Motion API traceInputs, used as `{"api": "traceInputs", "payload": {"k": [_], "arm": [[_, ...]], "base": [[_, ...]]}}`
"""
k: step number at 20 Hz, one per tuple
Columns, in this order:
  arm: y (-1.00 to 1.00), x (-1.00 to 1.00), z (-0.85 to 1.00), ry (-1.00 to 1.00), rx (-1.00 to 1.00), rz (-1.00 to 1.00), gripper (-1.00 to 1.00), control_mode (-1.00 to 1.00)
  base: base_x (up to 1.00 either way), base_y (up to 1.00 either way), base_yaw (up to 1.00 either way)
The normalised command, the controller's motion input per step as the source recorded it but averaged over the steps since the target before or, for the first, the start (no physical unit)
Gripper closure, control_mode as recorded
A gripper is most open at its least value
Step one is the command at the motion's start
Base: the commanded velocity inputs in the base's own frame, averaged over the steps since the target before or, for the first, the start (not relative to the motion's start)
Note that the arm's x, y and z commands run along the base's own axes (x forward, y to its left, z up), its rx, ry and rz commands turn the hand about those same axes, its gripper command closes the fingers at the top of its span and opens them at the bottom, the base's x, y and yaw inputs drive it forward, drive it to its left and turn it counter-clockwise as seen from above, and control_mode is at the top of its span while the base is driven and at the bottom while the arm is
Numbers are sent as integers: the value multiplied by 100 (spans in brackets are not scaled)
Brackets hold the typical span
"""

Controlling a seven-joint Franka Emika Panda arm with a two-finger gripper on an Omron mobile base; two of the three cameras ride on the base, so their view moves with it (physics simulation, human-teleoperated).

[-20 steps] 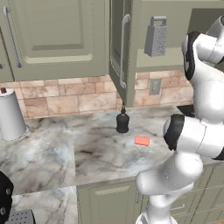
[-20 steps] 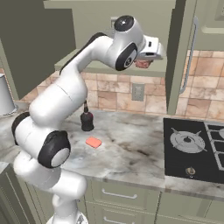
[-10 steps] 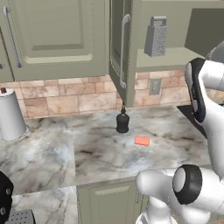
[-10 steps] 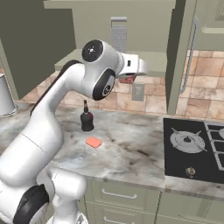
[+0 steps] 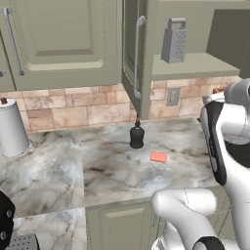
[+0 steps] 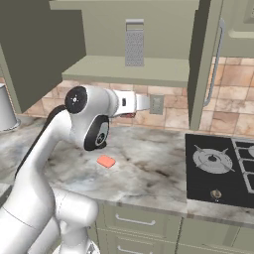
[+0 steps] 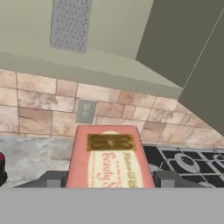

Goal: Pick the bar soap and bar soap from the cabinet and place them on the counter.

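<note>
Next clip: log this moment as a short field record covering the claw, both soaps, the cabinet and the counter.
claw: the claw is shut on the red-brown printed bar soap, held above the counter and below shelf height
second soap: flat salmon-orange bar soap lies on the grey-beige marble counter, near the small black bottle
cabinet: grey-green wall cabinet is open; a steel box grater stands on its shelf
other: black stove top beside the counter
</note>
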Motion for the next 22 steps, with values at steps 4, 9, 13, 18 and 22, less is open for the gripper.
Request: {"api": "traceInputs", "payload": {"k": [4,9,13,18,22], "arm": [[11,0,-37,2,0,3,100,-100],[0,0,-41,5,0,6,100,-100],[0,14,-41,6,0,7,100,-100],[0,19,-45,7,0,7,100,-100],[1,17,-47,6,0,6,100,-100]], "base": [[0,0,0],[0,0,0],[0,0,0],[0,0,0],[0,0,0]]}}
